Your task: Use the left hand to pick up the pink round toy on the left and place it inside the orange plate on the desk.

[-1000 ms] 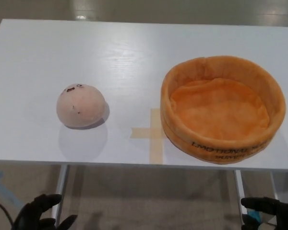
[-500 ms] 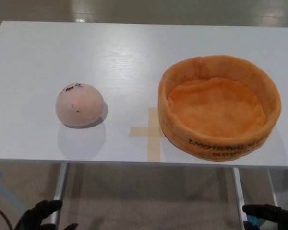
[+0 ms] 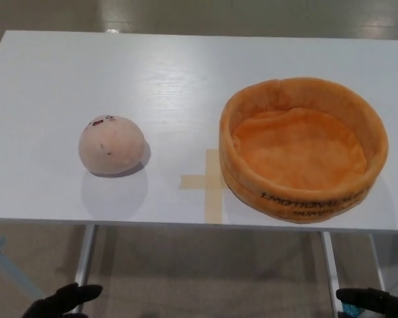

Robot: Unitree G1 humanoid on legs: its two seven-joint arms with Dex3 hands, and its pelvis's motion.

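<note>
The pink round toy [image 3: 111, 145], with a small face on its top, rests on the left part of the white desk [image 3: 166, 73]. To its right stands the orange plush plate [image 3: 303, 150], a deep round bowl with nothing inside. My left hand [image 3: 61, 303] shows only at the bottom left edge, below the desk front and well short of the toy. A sliver of my right hand [image 3: 375, 301] shows at the bottom right corner, under the plate's side of the desk. Neither hand holds anything.
A tan tape cross [image 3: 210, 181] marks the desk between toy and plate, near the front edge. Metal desk legs [image 3: 85, 255] stand below the front edge, close above both hands. Beige floor lies beneath.
Both hands have sunk lower in the picture, with less of each showing. The toy and plate have stayed put; the view shifted only slightly.
</note>
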